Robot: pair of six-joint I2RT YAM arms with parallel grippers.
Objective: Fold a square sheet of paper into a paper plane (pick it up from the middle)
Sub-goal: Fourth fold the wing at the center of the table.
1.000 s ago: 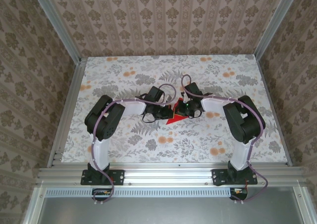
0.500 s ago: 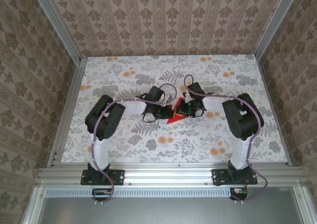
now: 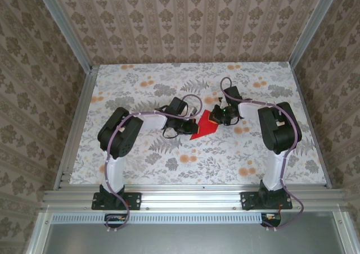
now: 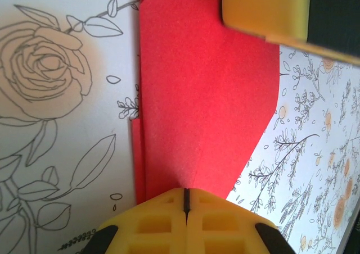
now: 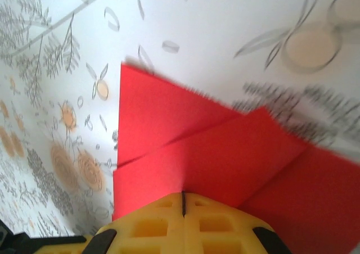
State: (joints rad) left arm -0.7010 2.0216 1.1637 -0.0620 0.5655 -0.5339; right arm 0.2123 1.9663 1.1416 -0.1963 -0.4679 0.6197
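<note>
The square sheet of paper is bright red and lies mid-table, folded into overlapping flaps with a pointed lower end, a broad rough paper plane shape. My left gripper is at its left side. In the left wrist view its yellow jaws are shut, and a soft ridge in the paper runs straight into their seam. My right gripper is at the paper's upper right corner. Its jaws are also shut, on the edge of a raised flap. A right fingertip shows in the left wrist view.
The floral tabletop spreads around the paper, with an aluminium frame rail along the near edge. Patterned walls close off the left, back and right. Both arms' elbows stand above the near half of the table.
My right gripper has moved right and away from me, and more red paper now shows between the two grippers. The left gripper has stayed in place.
</note>
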